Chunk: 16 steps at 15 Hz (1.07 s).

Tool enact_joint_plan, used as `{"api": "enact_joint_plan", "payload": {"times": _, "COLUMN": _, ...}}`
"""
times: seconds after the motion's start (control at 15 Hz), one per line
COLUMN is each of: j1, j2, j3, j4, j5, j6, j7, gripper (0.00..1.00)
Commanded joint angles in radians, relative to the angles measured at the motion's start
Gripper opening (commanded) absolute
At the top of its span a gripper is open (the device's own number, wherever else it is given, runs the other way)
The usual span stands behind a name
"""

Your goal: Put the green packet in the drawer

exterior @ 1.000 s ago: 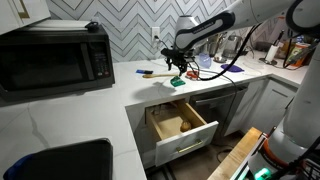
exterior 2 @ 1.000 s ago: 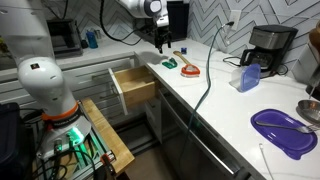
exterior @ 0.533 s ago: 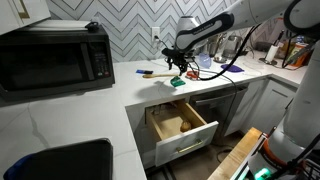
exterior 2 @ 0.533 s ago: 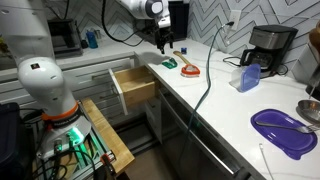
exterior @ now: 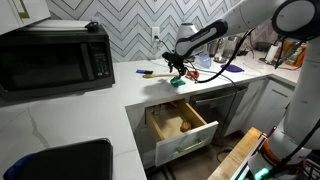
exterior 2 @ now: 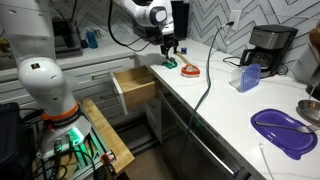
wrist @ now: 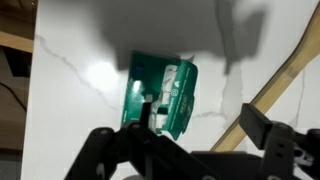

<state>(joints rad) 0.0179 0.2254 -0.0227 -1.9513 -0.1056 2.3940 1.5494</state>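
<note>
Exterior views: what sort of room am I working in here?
Most likely a home kitchen: a microwave sits on the white countertop, a drip coffee maker stands on it too, herringbone tile covers the wall, and a drawer stands open below.

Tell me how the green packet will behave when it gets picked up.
The green packet lies bent on the counter, with a part standing up, so it is probably light and somewhat floppy. Its face looks shiny, so it may slip in a pinch. With a part raised, it may lift rather than slide as the open gripper closes.
</note>
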Motion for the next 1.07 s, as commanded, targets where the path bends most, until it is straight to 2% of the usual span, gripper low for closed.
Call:
{"api": "enact_joint_plan", "payload": {"times": 0.0, "j1": 0.029, "j2": 0.032, "j3": -0.036, "j4": 0.014, "j5": -0.028, "j6": 0.012, "j7": 0.065, "gripper": 0.58}}
{"api": "enact_joint_plan", "payload": {"times": 0.33, "j1": 0.039, "j2": 0.046, "j3": -0.051, "j4": 0.025, "j5": -0.023, "j6": 0.002, "j7": 0.086, "gripper": 0.19}}
{"api": "enact_joint_plan", "payload": {"times": 0.53, "j1": 0.042, "j2": 0.041, "j3": -0.051, "j4": 0.025, "j5": -0.017, "j6": -0.011, "j7": 0.087, "gripper": 0.01}}
{"api": "enact_joint_plan", "payload": {"times": 1.0, "j1": 0.042, "j2": -0.012, "j3": -0.036, "j4": 0.012, "j5": 0.019, "j6": -0.086, "j7": 0.069, "gripper": 0.00}}
